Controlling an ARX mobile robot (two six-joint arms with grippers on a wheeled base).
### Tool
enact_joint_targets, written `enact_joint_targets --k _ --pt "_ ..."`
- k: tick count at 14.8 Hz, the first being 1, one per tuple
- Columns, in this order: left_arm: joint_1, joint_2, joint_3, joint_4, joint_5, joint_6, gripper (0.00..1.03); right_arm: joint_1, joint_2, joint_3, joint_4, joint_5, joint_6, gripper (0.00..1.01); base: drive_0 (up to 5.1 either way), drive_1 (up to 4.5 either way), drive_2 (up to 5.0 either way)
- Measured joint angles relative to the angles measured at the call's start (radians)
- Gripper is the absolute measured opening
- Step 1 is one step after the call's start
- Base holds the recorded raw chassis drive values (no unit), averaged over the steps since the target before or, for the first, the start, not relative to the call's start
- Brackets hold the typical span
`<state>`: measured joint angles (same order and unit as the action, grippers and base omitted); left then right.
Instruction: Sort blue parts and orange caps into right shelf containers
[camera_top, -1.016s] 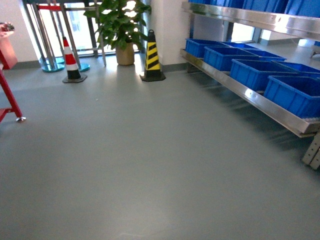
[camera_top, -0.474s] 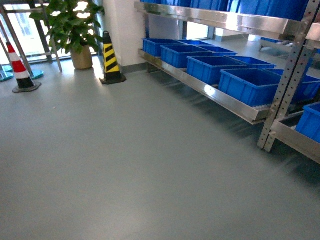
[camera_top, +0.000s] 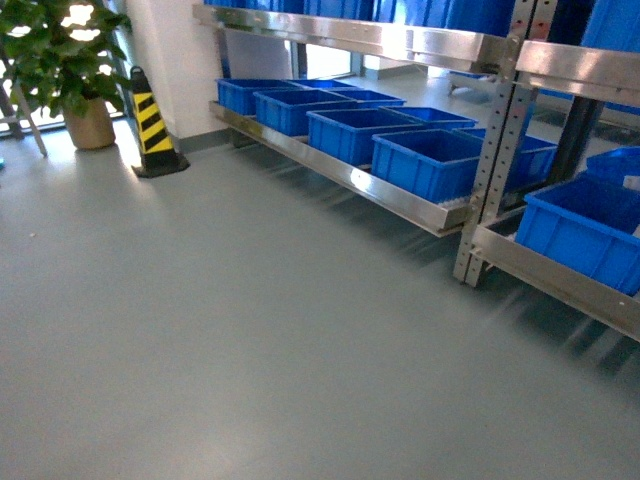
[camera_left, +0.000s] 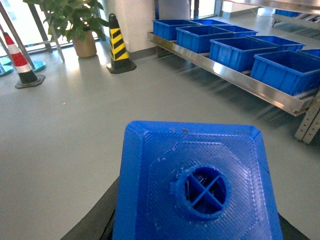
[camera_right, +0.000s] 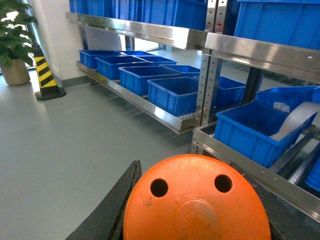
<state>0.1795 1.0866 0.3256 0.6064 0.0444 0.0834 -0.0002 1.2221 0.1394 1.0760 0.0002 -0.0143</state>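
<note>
Robot is turning toward the shelf (camera_top: 430, 215) of bins (camera_top: 425, 160), grippers holding a blue part (camera_left: 197, 185) and orange cap (camera_right: 196, 200).

One blue part (camera_left: 197, 182), one orange cap (camera_right: 196, 200)

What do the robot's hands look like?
Only bits show. The left hand and right hand each have black fingers, smooth and matte, with curved, tapering edges. No cables, stickers or markings are visible on them, and the arms themselves are out of sight.
</note>
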Motion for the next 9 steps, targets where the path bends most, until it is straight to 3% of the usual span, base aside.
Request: enact_joint_targets --k 9 --pt "0.001 0.000 0.000 0.000 0.000 0.000 0.45 0.000 0.000 0.000 0.000 0.000 0.000 0.43 -1.7 -1.66 -1.7"
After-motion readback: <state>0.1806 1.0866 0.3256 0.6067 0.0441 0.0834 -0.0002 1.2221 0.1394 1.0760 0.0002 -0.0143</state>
